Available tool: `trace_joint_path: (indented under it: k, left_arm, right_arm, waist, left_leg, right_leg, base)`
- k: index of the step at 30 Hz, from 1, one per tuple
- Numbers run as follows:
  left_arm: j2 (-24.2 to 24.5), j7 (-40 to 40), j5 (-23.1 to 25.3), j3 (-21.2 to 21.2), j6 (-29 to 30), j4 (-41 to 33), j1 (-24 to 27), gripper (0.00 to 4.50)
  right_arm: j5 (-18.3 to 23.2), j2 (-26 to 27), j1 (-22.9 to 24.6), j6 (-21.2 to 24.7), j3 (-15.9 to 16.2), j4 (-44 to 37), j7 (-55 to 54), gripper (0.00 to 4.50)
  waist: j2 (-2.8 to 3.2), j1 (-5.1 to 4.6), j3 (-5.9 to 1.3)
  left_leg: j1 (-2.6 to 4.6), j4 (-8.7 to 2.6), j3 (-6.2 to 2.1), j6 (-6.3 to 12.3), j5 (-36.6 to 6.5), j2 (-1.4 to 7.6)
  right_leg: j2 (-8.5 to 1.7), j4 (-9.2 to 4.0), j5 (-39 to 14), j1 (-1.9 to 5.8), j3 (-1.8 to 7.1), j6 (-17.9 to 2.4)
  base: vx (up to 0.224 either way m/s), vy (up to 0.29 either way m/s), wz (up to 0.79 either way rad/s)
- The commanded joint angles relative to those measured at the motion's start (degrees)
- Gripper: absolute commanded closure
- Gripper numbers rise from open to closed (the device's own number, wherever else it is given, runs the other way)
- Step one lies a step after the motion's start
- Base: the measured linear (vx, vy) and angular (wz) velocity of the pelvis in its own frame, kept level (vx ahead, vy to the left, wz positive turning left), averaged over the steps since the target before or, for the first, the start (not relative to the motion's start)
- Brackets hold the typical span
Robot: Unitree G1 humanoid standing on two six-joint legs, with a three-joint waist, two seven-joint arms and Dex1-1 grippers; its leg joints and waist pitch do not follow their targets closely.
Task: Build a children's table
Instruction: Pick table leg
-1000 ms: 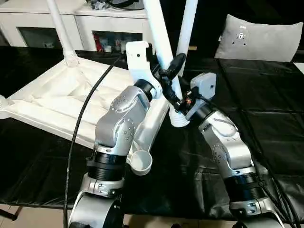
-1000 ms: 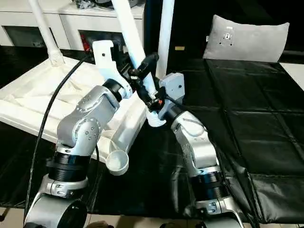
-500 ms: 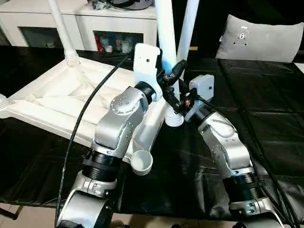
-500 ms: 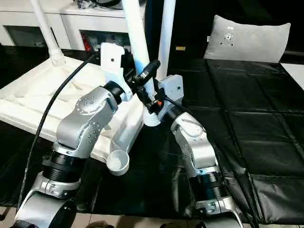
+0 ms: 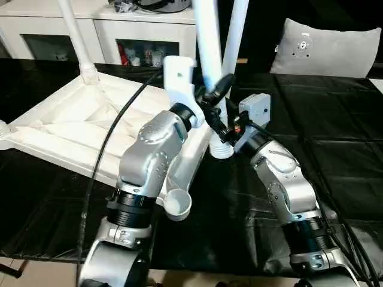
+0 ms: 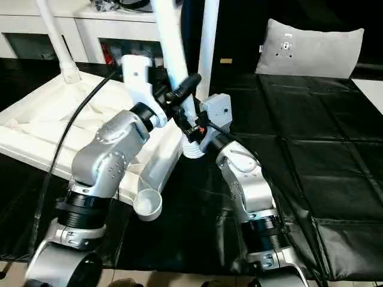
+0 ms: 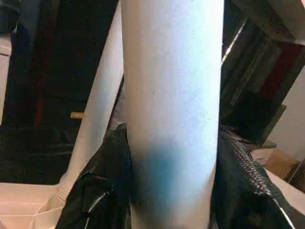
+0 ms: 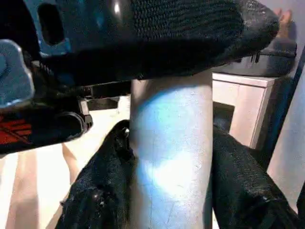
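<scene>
The white table top (image 5: 72, 128) lies underside up on the left. Two white legs stand in its far sockets, one at the far left (image 5: 75, 36) and one at the back right (image 5: 236, 30). The near corner socket (image 5: 176, 205) is empty. A third leg (image 5: 206, 36) stands almost upright, its ribbed lower end (image 5: 220, 149) just off the top's right edge. My left gripper (image 5: 214, 98) is shut on this leg (image 7: 171, 95). My right gripper (image 5: 226, 128) is shut on the leg (image 8: 171, 157) just below it, close to the ribbed end.
The black-covered work table (image 5: 335, 149) stretches out to the right. A white cabinet with glass doors (image 5: 119, 36) stands behind, and a grey cushion (image 5: 326, 48) lies at the back right. A black cable (image 5: 114, 125) runs along my left arm.
The held leg has swung from a clear tilt to almost upright, its lower end staying by the top's right edge. My left wrist turned with it.
</scene>
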Motion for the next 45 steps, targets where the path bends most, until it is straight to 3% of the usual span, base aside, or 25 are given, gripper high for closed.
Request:
trace_joint_path:
  k: [1, 6, 8, 14, 17, 18, 21, 28, 31, 34, 40, 45]
  left_arm:
    - [0.90, 0.68, 0.59, 1.56, -0.33, 0.44, -0.84, 2.61]
    - [1.24, 0.37, 0.44, 2.15, 0.39, 0.45, -1.02, 2.64]
    - [1.53, 0.35, 0.17, 2.42, 0.61, 0.57, -1.20, 2.64]
    - [2.66, -0.14, -0.65, 3.30, 1.10, 1.23, -1.85, 2.64]
    - [4.13, -2.29, -0.95, 3.09, 2.02, 1.47, -1.88, 2.64]
    - [6.38, -5.87, -1.46, 2.58, 3.56, 1.55, -1.94, 2.64]
    - [9.59, -11.82, -3.45, 2.09, 6.30, 1.15, -2.37, 2.64]
    - [14.09, -21.36, -8.33, 1.24, 10.80, -1.36, -3.06, 2.64]
    - [15.35, -28.21, -13.42, 0.85, 13.65, -4.39, -3.12, 2.64]
    - [15.83, -31.32, -15.33, 0.07, 14.75, -6.43, -2.87, 2.64]
    - [16.73, -35.16, -17.02, -1.61, 16.02, -9.00, -2.38, 2.64]
    - [17.18, -35.72, -17.33, -1.46, 16.43, -9.10, -2.38, 2.64]
  right_arm:
    - [-1.02, -0.94, -0.54, -0.08, 0.03, 0.13, 0.06, 1.92]
    - [1.89, -1.45, -0.49, 3.40, -0.04, -0.44, 2.91, 1.46]
    - [1.70, -1.79, -0.34, 1.76, 0.19, -0.37, 3.94, 1.25]
    - [5.02, -2.66, 0.53, 4.74, -1.02, -1.64, 6.44, 0.86]
    - [8.45, -3.74, 0.90, 7.96, -2.74, -3.19, 8.29, 0.48]
    - [12.96, -5.77, 1.21, 13.60, -4.82, -5.46, 10.59, 0.48]
    - [17.83, -9.72, 1.38, 19.10, -6.44, -7.16, 16.32, 0.40]
    - [24.30, -16.63, 1.19, 26.86, -5.42, -8.56, 28.08, 0.40]
    - [27.75, -19.40, 1.71, 32.64, -3.46, -10.65, 33.34, 0.75]
    - [27.98, -19.98, 1.97, 33.77, -2.10, -10.85, 34.94, 0.98]
    - [28.76, -20.15, 2.39, 35.52, -0.57, -11.46, 36.62, 1.54]
    - [29.18, -20.42, 2.66, 36.54, -0.40, -12.00, 37.23, 1.99]
  waist:
    - [-0.05, -0.11, -4.02]
    - [-0.02, -0.16, -4.06]
    - [-0.06, -0.13, -4.12]
    - [-0.05, -0.05, -4.10]
    - [0.00, 0.00, -4.10]
    - [0.21, 0.04, -4.08]
    - [0.20, 0.25, -4.16]
    - [-0.23, 0.55, -4.14]
    - [-0.10, 0.76, -4.16]
    - [-0.13, 0.78, -4.07]
    - [-0.20, 0.94, -3.84]
    - [-0.18, 1.05, -3.91]
  left_leg:
    - [-0.08, -4.39, -0.76, 3.86, -3.86, 3.28]
    - [-0.02, -4.37, -0.78, 4.19, -3.70, 3.35]
    - [0.03, -4.31, -0.74, 4.27, -3.67, 3.38]
    - [0.06, -4.31, -0.77, 4.53, -3.30, 3.43]
    - [0.00, -4.30, -0.79, 4.59, -3.24, 3.40]
    - [0.07, -4.35, -0.85, 4.78, -3.11, 3.29]
    - [0.26, -4.24, -0.82, 5.19, -2.66, 3.35]
    - [0.05, -4.13, -0.76, 4.80, -2.66, 3.30]
    - [0.11, -4.07, -0.80, 5.20, -1.95, 3.37]
    - [0.06, -4.07, -0.70, 4.78, -2.39, 3.44]
    - [0.13, -4.33, -0.69, 2.82, -4.87, 3.40]
    - [0.11, -4.33, -0.73, 2.30, -4.65, 3.28]
  right_leg:
    - [-4.11, -3.89, -9.87, 4.00, 2.90, -11.35]
    - [-4.15, -3.76, -8.69, 4.07, 2.95, -11.67]
    - [-4.17, -3.72, -8.42, 4.03, 2.94, -11.94]
    - [-4.19, -3.67, -8.32, 3.99, 2.95, -12.20]
    - [-4.18, -3.61, -8.08, 4.07, 2.96, -12.31]
    - [-4.11, -3.66, -8.03, 4.18, 2.92, -12.34]
    - [-4.04, -3.42, -6.93, 4.11, 2.93, -12.60]
    - [-4.34, -3.49, -9.07, 4.32, 2.75, -13.65]
    - [-4.42, -3.39, -9.03, 4.36, 2.78, -13.96]
    - [-4.46, -3.52, -9.88, 4.12, 2.76, -14.39]
    - [-4.41, -4.17, -15.31, 4.07, 2.80, -12.02]
    - [-4.29, -4.35, -17.33, 3.99, 2.72, -10.39]
  base:
    - [0.000, 0.000, 0.00]
    - [0.000, 0.000, 0.00]
    - [0.000, 0.000, 0.00]
    - [0.000, 0.000, 0.00]
    - [0.000, 0.000, 0.00]
    - [0.000, 0.000, 0.00]
    - [0.000, 0.000, 0.00]
    - [0.000, 0.000, 0.00]
    - [0.000, 0.000, 0.00]
    - [0.000, 0.000, 0.00]
    - [0.000, 0.000, 0.00]
    - [0.000, 0.000, 0.00]
